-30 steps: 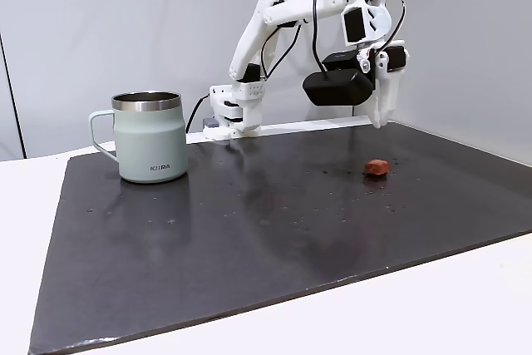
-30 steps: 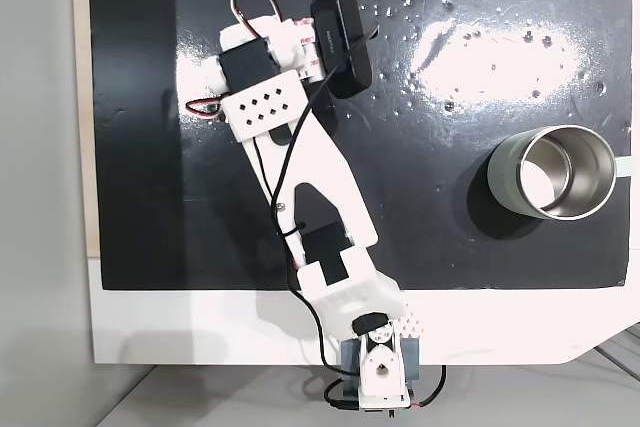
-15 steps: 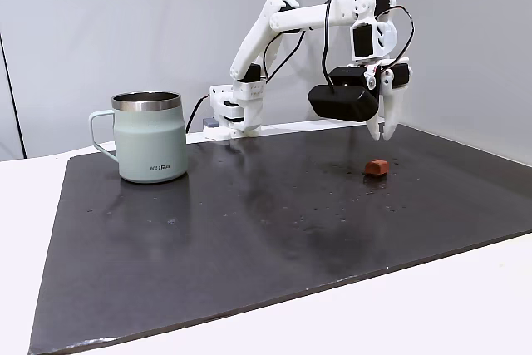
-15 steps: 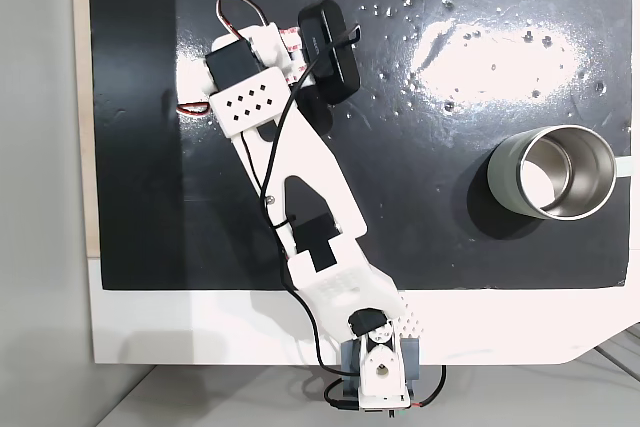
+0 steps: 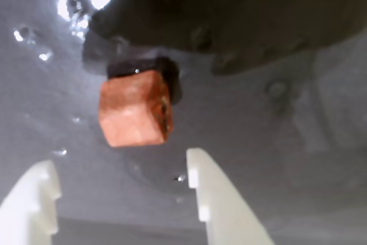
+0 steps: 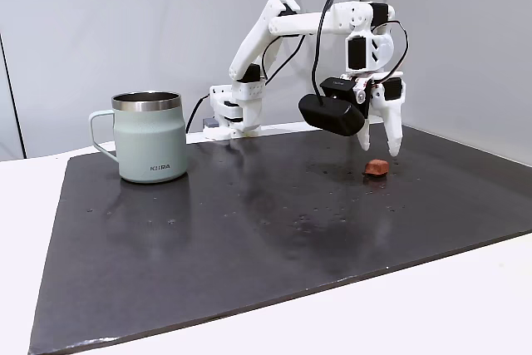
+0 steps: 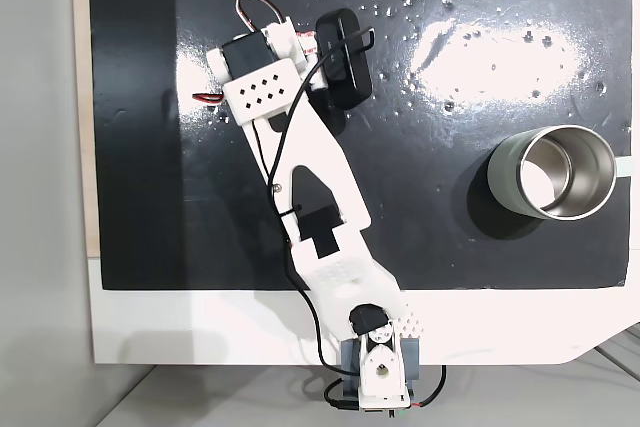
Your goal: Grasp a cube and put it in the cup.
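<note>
The cube is a small terracotta block lying on the dark mat, and the wrist view shows it just beyond my two white fingertips. My gripper is open, and the gap between its fingers lines up roughly with the cube. In a fixed view my gripper hangs right above the cube at the mat's right, fingers pointing down and not touching it. The cup, a sage-green mug with a steel rim, stands upright far to the left. From above, the cup sits at the right and my arm hides the cube.
A black mat covers most of the white table. My arm's base is mounted at the mat's far edge. A black camera housing hangs beside the gripper. A grey wall stands behind.
The gripper has come down and forward over the cube, and its fingers have spread apart. The cube and the cup have not moved.
</note>
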`<state>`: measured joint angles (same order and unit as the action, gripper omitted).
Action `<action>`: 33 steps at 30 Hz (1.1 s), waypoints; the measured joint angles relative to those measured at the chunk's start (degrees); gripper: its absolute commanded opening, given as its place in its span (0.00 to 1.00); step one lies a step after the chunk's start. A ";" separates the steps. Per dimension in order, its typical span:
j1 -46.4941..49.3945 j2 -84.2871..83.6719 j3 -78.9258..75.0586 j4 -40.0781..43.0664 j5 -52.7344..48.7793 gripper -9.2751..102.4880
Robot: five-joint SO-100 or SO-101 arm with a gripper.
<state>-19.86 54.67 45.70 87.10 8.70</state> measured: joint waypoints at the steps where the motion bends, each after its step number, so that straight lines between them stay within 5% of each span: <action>1: 0.00 -0.44 -0.53 0.00 0.00 0.30; 21: -1.23 -13.01 -13.01 3.69 -1.32 0.28; 33: -1.23 -13.97 -13.27 5.10 -1.49 0.17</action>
<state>-21.09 40.69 32.43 92.20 7.21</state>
